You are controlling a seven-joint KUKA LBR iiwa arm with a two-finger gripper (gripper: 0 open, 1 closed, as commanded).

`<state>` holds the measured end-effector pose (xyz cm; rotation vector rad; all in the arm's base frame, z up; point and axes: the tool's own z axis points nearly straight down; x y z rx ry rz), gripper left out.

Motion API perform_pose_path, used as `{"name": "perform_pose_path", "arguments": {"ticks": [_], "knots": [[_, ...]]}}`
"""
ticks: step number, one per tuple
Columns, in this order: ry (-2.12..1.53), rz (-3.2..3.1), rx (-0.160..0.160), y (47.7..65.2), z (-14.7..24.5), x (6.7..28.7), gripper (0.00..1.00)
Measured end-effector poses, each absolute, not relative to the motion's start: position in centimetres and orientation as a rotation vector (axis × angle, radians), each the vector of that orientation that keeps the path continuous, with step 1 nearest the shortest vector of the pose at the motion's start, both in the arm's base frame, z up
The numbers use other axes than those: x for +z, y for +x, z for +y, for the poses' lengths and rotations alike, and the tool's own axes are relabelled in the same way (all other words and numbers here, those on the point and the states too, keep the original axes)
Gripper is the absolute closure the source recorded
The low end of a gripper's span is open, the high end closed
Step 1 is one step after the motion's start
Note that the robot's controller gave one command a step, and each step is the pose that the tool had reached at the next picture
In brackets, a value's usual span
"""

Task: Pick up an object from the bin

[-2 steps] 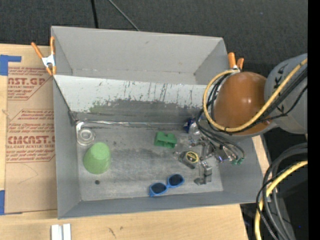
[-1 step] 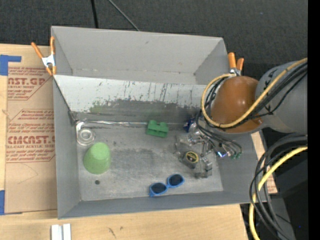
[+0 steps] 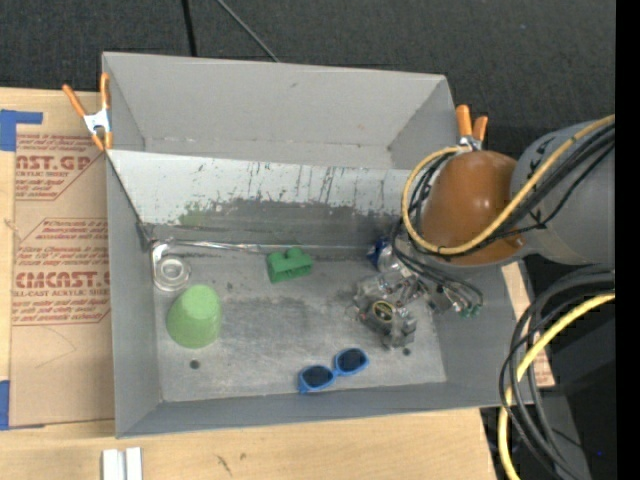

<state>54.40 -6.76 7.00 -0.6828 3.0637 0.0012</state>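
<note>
My gripper (image 3: pixel 388 315) hangs low over the right part of the bin floor, its metal body pointing down and to the left. Just in front of it, toward the bin's near edge, lies a pair of small blue toy glasses (image 3: pixel 333 368). A small blue thing (image 3: pixel 377 254) sits close behind the gripper at the foot of the back wall, partly hidden by the arm. I see nothing between the gripper's tips.
A green flat block (image 3: pixel 289 265) lies mid-floor near the back wall. A light green cup (image 3: pixel 194 315) stands upside down at the left, with a clear little jar (image 3: pixel 170 269) just behind it. The arm's orange cover and cables hang over the bin's right wall.
</note>
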Motion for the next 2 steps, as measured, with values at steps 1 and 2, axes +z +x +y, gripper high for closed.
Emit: {"name": "perform_pose_path", "arguments": {"ticks": [1,2], "knots": [[-0.669,3.060,-0.005,55.3,-7.7,19.8,1.00],[-0.745,3.047,-0.003,55.9,-10.0,22.9,1.00]]}}
